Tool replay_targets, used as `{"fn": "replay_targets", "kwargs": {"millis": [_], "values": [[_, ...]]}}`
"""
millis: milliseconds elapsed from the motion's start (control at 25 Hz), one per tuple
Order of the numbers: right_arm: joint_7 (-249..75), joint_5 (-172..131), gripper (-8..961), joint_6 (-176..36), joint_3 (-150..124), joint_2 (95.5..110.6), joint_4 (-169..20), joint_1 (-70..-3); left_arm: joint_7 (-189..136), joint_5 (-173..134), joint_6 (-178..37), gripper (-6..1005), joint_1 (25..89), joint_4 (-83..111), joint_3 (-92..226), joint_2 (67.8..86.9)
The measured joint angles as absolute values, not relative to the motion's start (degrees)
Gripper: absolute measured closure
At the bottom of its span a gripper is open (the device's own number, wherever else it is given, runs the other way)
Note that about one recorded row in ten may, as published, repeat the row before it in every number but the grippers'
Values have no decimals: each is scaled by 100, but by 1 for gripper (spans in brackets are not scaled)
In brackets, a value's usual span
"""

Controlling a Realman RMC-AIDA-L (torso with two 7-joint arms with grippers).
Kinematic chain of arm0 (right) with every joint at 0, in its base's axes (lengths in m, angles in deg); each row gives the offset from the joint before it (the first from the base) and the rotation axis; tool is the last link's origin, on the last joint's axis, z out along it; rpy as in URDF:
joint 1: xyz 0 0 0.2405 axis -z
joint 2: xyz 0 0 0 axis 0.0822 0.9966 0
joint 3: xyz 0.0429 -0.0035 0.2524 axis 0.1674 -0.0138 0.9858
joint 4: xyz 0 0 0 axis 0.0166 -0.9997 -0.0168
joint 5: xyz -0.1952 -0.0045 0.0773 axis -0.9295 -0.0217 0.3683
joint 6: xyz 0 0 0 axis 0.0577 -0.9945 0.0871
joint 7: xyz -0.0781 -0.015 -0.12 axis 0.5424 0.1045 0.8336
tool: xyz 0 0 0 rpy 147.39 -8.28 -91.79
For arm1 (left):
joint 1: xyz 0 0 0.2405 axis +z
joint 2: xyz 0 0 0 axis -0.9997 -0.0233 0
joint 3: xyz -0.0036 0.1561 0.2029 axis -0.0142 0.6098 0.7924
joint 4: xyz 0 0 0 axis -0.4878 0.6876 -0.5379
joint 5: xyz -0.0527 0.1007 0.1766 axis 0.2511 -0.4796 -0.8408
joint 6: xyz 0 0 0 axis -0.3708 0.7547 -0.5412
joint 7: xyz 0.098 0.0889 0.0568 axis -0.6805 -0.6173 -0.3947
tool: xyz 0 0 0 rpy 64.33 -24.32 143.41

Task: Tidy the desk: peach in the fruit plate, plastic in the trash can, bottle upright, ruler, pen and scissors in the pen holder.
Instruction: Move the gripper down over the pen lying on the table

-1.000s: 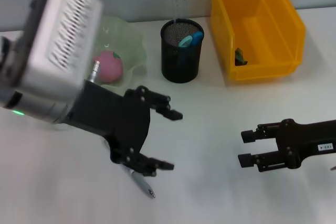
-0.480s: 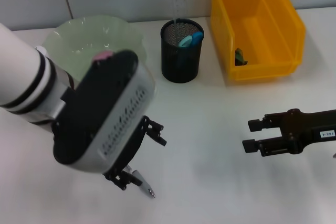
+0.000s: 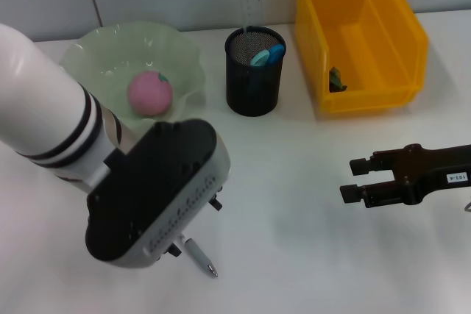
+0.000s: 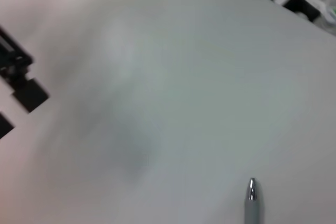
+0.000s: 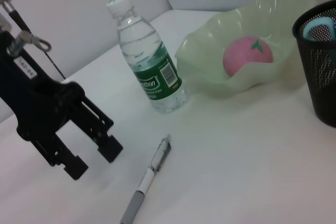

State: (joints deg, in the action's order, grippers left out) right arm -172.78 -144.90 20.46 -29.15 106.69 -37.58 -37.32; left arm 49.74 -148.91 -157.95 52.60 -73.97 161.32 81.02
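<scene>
Head view: the left arm's big housing fills the near left of the bench (image 3: pixel 294 204), hanging right over the pen (image 3: pixel 200 259), whose silver tip pokes out toward the near edge. The left tool itself is hidden under that housing here. The peach (image 3: pixel 150 93) sits in the green fruit plate (image 3: pixel 88 56) at the far left. Just beside it, mid far edge, is the black mesh pen holder (image 3: pixel 254 71), with a clear ruler (image 3: pixel 249 9) standing up in it and blue scissors handles (image 3: pixel 266 54) showing at the rim. The yellow trash can (image 3: pixel 397 93) stands at the far right corner with a small dark scrap (image 3: pixel 335 79) inside. The right tool (image 3: pixel 353 179) hovers over the near right, jaws spread, holding nothing.

Left wrist view: mostly bare bench and the pen tip.

Right wrist view: the left tool (image 5: pixel 94 158) hangs just beside the pen, fingers apart, empty. The bottle (image 5: pixel 149 59) stands upright, cap on, next to the fruit plate.
</scene>
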Motion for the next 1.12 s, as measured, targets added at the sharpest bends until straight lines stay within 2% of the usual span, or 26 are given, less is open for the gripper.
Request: {"fn": "replay_targets", "kwargs": {"millis": [600, 1120], "values": [[-17322, -14440, 213, 1929, -2895, 10692, -3794, -3677, 4050, -15064, -15249, 213, 4929, -6484, 16368, 8142], [-17615, -14462, 212, 1896, -2932, 10700, -3793, -3666, 3824, -15342, -15278, 222, 4882, -6504, 16577, 8144]]}}
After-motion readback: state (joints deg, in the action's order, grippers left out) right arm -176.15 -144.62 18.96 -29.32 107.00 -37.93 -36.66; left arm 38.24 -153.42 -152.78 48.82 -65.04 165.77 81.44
